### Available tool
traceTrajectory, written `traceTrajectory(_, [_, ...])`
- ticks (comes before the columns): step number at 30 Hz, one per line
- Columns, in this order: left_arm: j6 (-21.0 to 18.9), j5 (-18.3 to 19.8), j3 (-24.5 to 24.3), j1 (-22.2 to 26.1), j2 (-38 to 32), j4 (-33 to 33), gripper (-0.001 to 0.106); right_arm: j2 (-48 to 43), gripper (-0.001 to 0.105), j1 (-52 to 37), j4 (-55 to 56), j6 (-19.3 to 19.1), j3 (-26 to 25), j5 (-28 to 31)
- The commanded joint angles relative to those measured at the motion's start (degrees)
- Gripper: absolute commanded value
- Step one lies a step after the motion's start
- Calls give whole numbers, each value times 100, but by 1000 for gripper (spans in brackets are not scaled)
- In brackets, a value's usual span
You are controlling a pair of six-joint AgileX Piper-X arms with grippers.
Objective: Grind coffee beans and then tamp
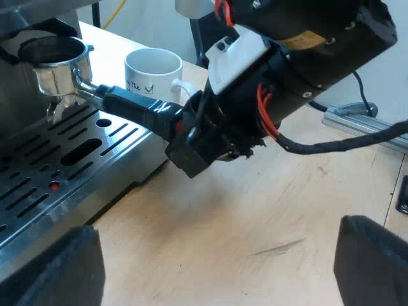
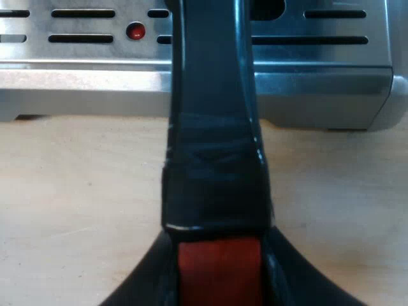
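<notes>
Closest in, the left gripper [image 1: 213, 271] hangs over the bare wooden table [image 1: 242, 223] near the front edge of the espresso machine [image 1: 16, 95]. Its two black fingers [image 1: 54, 268] are spread wide apart and have hold of nothing. Farther off, the right gripper [image 1: 191, 143] is clamped on the metal holder [image 1: 57, 64] at the far end of its dark handle [image 1: 137, 108]. In the right wrist view its fingers [image 2: 143, 290] press in from both sides just where the handle's black part gives way to the red end [image 2: 220, 271]. The handle slopes up from the gripper to the holder's round basket [image 1: 51, 51], which is held level above the slotted steel drip tray [image 1: 76, 166] at the machine's front, close under a dark part of the machine. The basket's inside is dark, and I cannot tell whether it holds any grounds. Two spouts show beneath the basket, over the tray's slots. A small red dot [image 1: 54, 185] sits among those slots. A white mug [image 1: 153, 73] with dark lettering and a ticked box stands upright on the table beside the machine, beyond the handle. Its own handle is turned toward the right gripper, and it is apart from the holder.
</notes>
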Motion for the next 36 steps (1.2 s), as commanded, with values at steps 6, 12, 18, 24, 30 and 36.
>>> traceTrajectory(6, [-42, -43, -1, -31, -41, -16, 79, -96, 0, 198, -59, 187, -58, 412])
traceTrajectory(12, [-29, -43, -1, -31, -41, -16, 79, -193, 0, 202, 110, 203, -58, 411])
traceTrajectory(18, [-18, -43, -1, -31, -41, -16, 79, -432, 0, 202, 150, 153, -58, 411])
traceTrajectory(24, [-18, -43, -1, -31, -41, -16, 79, -629, 0, 202, 474, 155, -58, 401])
traceTrajectory(30, [-18, -43, -1, -31, -41, -16, 79, -705, 0, 469, 492, 155, -58, 434])
traceTrajectory(36, [-18, -43, -1, -31, -41, -16, 79, -705, 0, 768, 520, 205, -58, 565])
